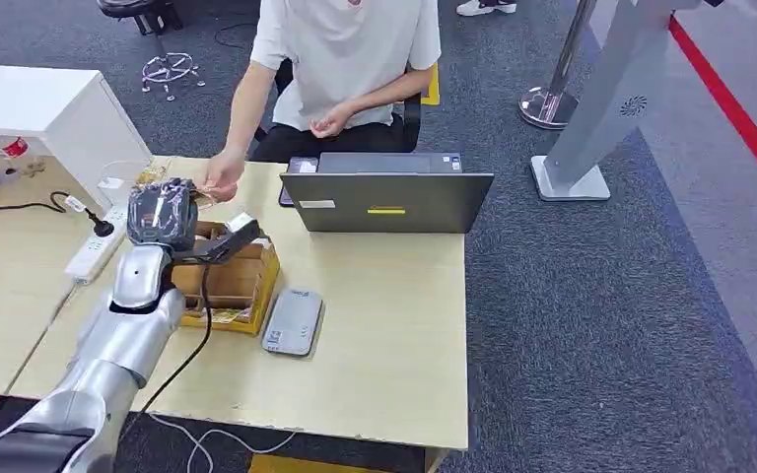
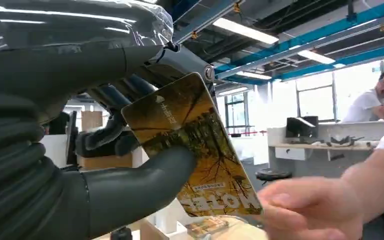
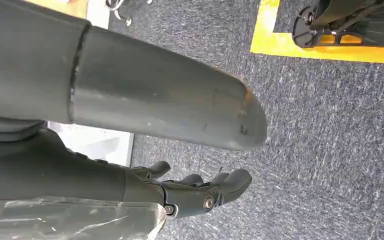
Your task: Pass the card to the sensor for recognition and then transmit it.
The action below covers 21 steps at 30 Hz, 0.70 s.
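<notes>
My left hand (image 1: 163,212) is raised over the table's back left part and pinches a yellow-brown card (image 2: 195,145) between its thumb and its dark fingers (image 2: 105,137). A seated person's hand (image 2: 310,210) reaches in and touches the card's free end; in the head view that hand (image 1: 222,180) is right beside mine. The grey card sensor (image 1: 293,320) lies flat on the table in front of my hand, to the right of a cardboard box. My right hand (image 3: 145,100) hangs over dark carpet with its fingers (image 3: 205,192) apart and nothing in it.
An open cardboard box (image 1: 227,281) with cards sits under my left hand. A grey laptop (image 1: 384,197) stands at the table's (image 1: 384,374) back edge. A white power strip (image 1: 94,251) and cables lie to the left. A grey stand (image 1: 601,108) stands on the carpet at right.
</notes>
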{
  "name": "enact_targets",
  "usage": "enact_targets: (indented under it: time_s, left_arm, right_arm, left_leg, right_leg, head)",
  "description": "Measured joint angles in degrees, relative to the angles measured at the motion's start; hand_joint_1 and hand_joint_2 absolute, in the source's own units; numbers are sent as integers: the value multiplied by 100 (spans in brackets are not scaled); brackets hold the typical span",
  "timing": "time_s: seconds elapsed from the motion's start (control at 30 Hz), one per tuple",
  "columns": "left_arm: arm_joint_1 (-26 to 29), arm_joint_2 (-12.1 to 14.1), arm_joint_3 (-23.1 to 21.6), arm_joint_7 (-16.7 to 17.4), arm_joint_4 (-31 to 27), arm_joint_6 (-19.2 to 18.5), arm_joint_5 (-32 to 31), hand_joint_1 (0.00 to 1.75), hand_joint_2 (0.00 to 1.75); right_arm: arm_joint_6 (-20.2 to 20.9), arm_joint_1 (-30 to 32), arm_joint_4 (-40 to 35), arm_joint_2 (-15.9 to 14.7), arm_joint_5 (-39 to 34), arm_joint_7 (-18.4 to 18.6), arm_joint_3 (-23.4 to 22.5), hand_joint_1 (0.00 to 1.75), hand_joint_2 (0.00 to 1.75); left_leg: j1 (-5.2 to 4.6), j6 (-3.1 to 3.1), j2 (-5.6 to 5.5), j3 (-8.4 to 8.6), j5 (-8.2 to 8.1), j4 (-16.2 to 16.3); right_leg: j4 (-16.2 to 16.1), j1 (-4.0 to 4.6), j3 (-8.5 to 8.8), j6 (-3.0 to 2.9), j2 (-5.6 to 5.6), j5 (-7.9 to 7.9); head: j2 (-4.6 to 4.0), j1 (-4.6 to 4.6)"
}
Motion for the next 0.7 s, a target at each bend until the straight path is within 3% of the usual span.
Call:
enact_targets:
  time_s: [0.23,0.5,0.57,0.7]
  left_arm:
    - [629,-175,-481,-177,-1161,166,149,175,175]
    - [1352,-378,-1479,-289,-2799,70,-92,175,175]
    - [1441,-394,-1765,-263,-3071,-263,-94,175,175]
    - [1417,-350,-2283,-265,-3244,-1654,342,175,175]
  right_arm:
    - [-17,6,0,0,5,17,-35,0,0]
    - [-52,10,0,2,-42,17,-116,0,0]
    - [-68,7,0,2,-81,17,-157,0,0]
    - [-31,10,0,0,-140,-4,-238,0,0]
  left_leg:
    - [0,0,-2,-3,0,0]
    - [-2,3,-4,-5,-2,1]
    - [-2,3,-4,-6,-2,1]
    - [-1,5,-4,-6,0,1]
  right_leg:
    - [-3,0,0,0,-2,0]
    - [-7,-2,0,2,-6,1]
    - [-7,-2,0,2,-8,0]
    - [-6,-1,-2,2,-8,1]
  head:
    - [0,2]
    - [0,2]
    - [0,0]
    - [0,2]
